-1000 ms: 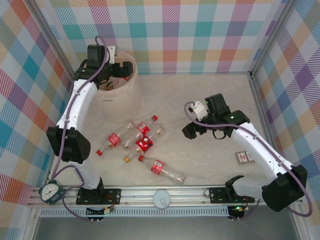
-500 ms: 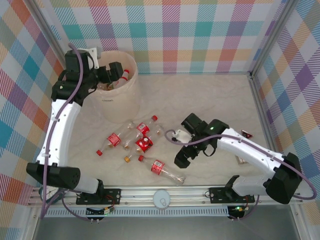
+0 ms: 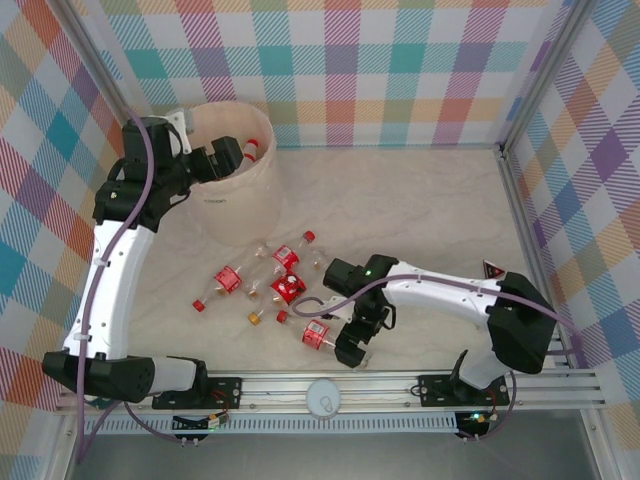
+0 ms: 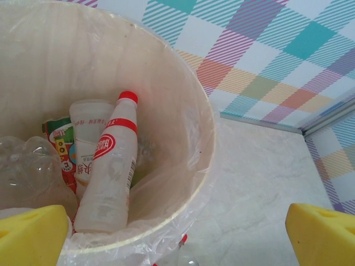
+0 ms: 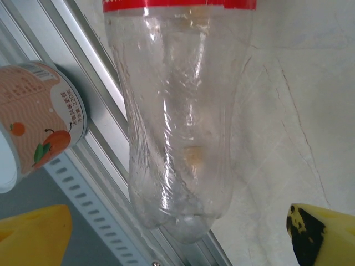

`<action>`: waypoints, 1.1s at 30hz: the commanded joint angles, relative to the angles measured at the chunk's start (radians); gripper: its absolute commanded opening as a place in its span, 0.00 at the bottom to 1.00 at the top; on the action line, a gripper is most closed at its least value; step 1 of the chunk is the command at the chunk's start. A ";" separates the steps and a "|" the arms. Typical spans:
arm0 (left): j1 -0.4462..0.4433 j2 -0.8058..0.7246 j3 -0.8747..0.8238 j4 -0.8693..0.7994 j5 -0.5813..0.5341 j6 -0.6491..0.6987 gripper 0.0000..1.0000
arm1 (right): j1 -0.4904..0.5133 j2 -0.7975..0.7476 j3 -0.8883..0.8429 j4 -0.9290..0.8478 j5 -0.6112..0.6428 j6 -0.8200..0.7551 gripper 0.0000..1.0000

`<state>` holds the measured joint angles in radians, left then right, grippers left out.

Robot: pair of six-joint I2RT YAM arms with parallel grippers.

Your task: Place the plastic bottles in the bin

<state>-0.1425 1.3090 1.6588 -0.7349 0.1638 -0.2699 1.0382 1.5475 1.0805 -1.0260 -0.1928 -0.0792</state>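
While the left gripper [image 3: 228,160] hung over the bin [image 3: 265,200] with its jaws spread wide and empty, the right gripper [image 3: 352,348] sat low at the table's [image 3: 420,210] near edge, jaws likewise apart — a yellow pad [image 5: 33,235] on either side of a crushed clear bottle [image 5: 177,122] with a red label, neither touching it. Inside the bin stood a white red-capped bottle [image 4: 108,172] among others; more bottles [image 3: 275,285] lay clustered on the table just beside the bin.
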 commanded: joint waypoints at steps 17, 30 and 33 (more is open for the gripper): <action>-0.002 -0.047 -0.037 0.028 0.008 -0.012 1.00 | 0.012 0.143 -0.039 0.255 0.073 0.032 0.99; -0.002 -0.043 -0.063 0.072 -0.004 -0.048 0.98 | 0.012 0.064 -0.028 0.155 0.173 0.011 0.78; -0.002 -0.035 -0.066 0.091 0.003 -0.063 0.97 | 0.011 0.028 -0.022 0.137 0.180 0.008 0.71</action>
<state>-0.1425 1.2793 1.6081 -0.6937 0.1642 -0.3065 1.0431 1.6230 1.0470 -0.8387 -0.0330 -0.0612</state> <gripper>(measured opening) 0.977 0.715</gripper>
